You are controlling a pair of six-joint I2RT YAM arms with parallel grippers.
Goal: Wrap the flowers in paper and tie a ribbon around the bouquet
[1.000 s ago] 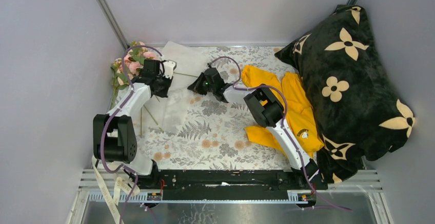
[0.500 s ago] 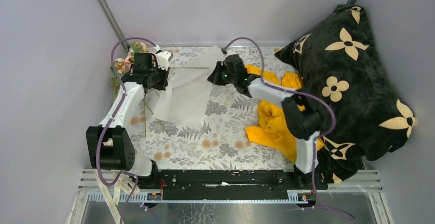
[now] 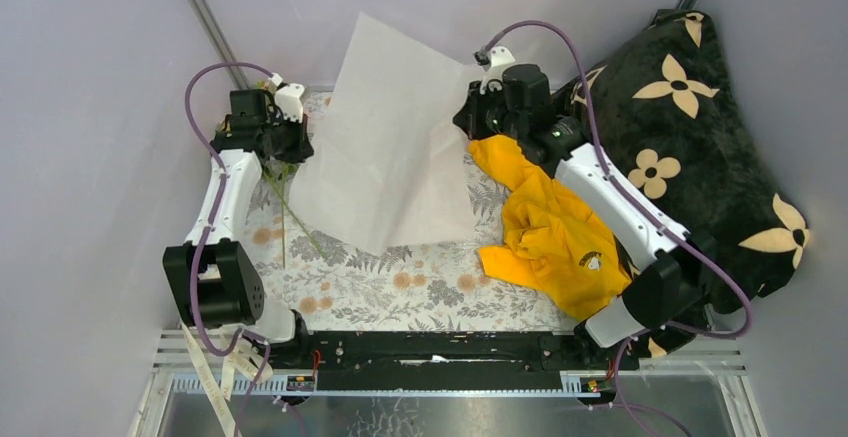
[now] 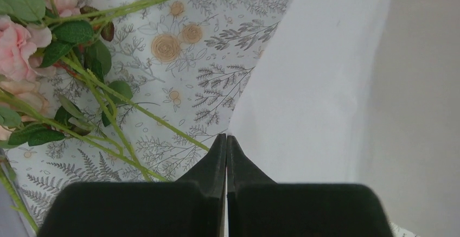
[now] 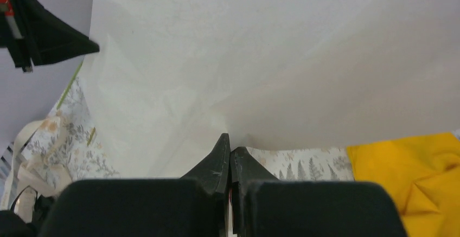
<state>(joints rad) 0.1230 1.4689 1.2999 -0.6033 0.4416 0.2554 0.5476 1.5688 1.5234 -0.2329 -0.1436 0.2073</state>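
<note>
The paper [image 3: 385, 147] is a big white sheet held up off the table, stretched between both grippers, with one corner high against the back wall. My left gripper [image 3: 288, 143] is shut on its left edge [image 4: 226, 137]. My right gripper [image 3: 468, 122] is shut on its right edge [image 5: 228, 142]. The flowers [image 4: 21, 47], pink blooms with green stems [image 3: 292, 212], lie at the back left on the tablecloth, mostly hidden by the left arm in the top view. The ribbon [image 3: 205, 369] hangs over the front left edge of the table.
A yellow garment [image 3: 550, 237] lies crumpled right of the middle, under the right arm. A black pillow [image 3: 690, 157] with cream flower shapes fills the right side. Grey walls close in the left, back and right. The floral tablecloth [image 3: 420, 282] shows in front.
Both arms have risen and moved back and apart, lifting the paper from the table into a spread, hanging sheet. The right arm swung right, over the yellow garment.
</note>
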